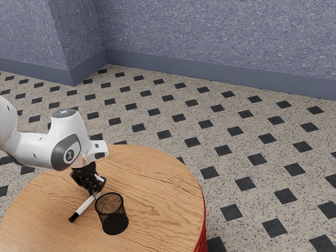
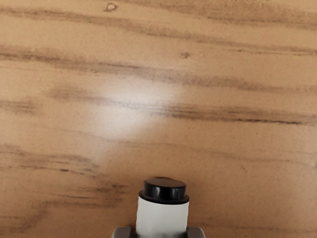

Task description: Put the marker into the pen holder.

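Observation:
My black gripper is low over the wooden table, shut on the marker near one end. The marker is white and lies slanted, its black-capped end pointing away from the hand. In the wrist view, the gripper has a fingertip against each side of the white marker, and a short black end sticks out beyond them. Beside the marker, toward the exterior view's right, stands the black mesh pen holder, upright with its mouth up. Whether the marker touches the table cannot be told.
The round wooden table has a red side, and its curved edge lies toward the exterior view's right. Beyond it are a speckled floor with dark squares and a blue-grey wall.

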Motion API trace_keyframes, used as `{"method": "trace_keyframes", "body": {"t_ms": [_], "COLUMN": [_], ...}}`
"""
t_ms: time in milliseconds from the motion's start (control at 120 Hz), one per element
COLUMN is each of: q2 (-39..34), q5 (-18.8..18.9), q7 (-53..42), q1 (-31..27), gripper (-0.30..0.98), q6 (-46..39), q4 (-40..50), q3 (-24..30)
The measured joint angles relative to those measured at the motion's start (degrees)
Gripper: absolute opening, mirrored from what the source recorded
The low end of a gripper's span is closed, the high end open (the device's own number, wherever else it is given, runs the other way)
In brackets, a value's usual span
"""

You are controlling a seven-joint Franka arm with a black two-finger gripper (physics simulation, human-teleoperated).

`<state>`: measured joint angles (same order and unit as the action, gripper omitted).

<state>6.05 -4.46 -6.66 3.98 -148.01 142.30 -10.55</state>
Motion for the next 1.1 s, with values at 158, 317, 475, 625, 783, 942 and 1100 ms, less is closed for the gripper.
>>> {"method": "trace_keyframes", "body": {"t_ms": [158,317,475,625,783,942,1100], "q2": [0.2,0.5,0.6,-1.7,-7.9,-17.5,-23.9], "q5": [-2.4,-4.8,-5.9,-4.8,-0.4,6.5,9.5], "q7": [-0.3,-0.9,-1.0,-0.8,-0.1,0.9,2.2], "q1": [0.0,-0.1,-0.1,0.6,0.8,2.1,6.6], "gripper": [0.06,0.02,-0.02,-0.07,-0.09,-0.1,-0.09], "q6": [-0.2,-0.3,-0.4,-0.5,-0.7,-0.7,-0.7], "q4": [0.0,0.1,0.0,-0.2,-0.3,-0.8,-0.4], "q3": [0.0,0.0,-0.1,-0.1,0.3,0.2,1.1]}}
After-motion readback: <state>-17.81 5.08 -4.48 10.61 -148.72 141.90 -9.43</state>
